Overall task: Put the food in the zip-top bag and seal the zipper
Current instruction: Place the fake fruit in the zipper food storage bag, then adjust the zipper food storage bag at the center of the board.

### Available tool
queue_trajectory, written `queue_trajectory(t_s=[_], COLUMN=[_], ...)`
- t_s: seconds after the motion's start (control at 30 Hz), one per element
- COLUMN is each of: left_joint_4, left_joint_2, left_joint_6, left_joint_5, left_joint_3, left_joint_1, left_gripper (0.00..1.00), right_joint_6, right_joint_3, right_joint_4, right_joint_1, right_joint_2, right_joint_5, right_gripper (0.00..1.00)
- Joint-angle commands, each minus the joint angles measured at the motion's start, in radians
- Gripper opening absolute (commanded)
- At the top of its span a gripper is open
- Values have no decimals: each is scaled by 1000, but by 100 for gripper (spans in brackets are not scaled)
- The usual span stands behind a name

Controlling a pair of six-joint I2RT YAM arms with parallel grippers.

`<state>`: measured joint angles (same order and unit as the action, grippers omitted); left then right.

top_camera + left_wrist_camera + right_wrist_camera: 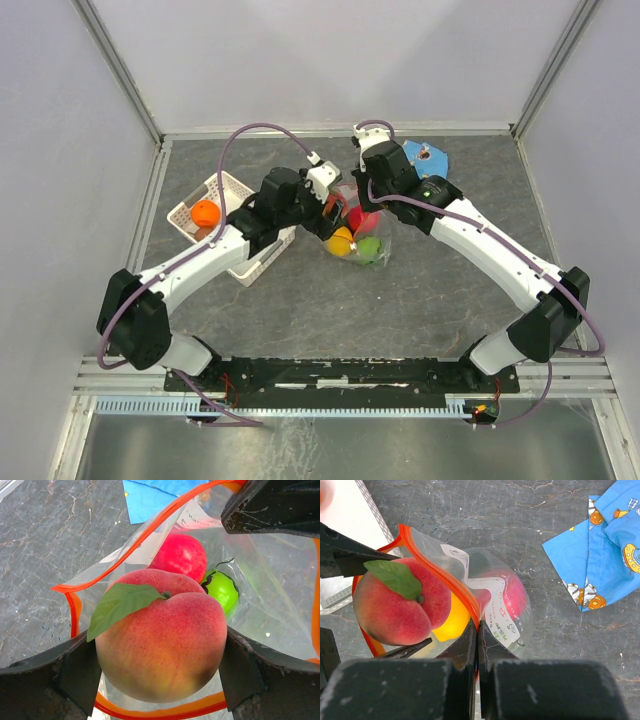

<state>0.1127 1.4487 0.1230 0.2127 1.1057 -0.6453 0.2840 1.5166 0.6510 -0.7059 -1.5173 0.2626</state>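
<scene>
My left gripper (160, 655) is shut on a peach with a green leaf (162, 635) and holds it in the open mouth of the clear zip-top bag (270, 595). The red-orange zipper (145, 532) rings the mouth. A red-pink fruit (181, 555) and a green fruit (222, 589) lie inside the bag. My right gripper (477, 630) is shut on the zipper edge (445, 575) and holds the mouth open. In the right wrist view the peach (395, 605), a yellow fruit (451, 622) and the red-pink fruit (516, 595) show. In the top view the bag (355, 235) lies between both grippers.
A white lattice basket (245, 190) holding an orange fruit (205, 213) stands left of the bag. A blue printed cloth lies at the back right, and it also shows in the right wrist view (600, 555). Grey walls enclose the table.
</scene>
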Motion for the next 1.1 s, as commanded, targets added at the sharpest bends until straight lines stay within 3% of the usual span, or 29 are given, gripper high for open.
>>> queue_trajectory(t_s=[0.0, 0.37, 0.57, 0.9, 1.07], left_joint_4=[-17, -10, 60, 296, 302], left_joint_2=[-1, -44, -108, -170, -135], left_joint_6=[36, 4, -106, -312, -417], left_joint_5=[-49, -68, -174, -387, -279], left_joint_3=[51, 58, 82, 96, 99], left_joint_1=[-11, -13, -13, -10, -8], left_gripper=[90, 98, 98, 87, 78], right_joint_6=[2, -9, -16, -26, -26], right_joint_3=[51, 62, 68, 67, 58], right_joint_4=[-42, -42, -41, -37, -38], right_joint_1=[3, 2, 3, 2, 3], right_joint_2=[28, 13, 9, 7, 9], right_joint_5=[4, 9, 10, 15, 6], right_gripper=[4, 5, 5, 5, 5])
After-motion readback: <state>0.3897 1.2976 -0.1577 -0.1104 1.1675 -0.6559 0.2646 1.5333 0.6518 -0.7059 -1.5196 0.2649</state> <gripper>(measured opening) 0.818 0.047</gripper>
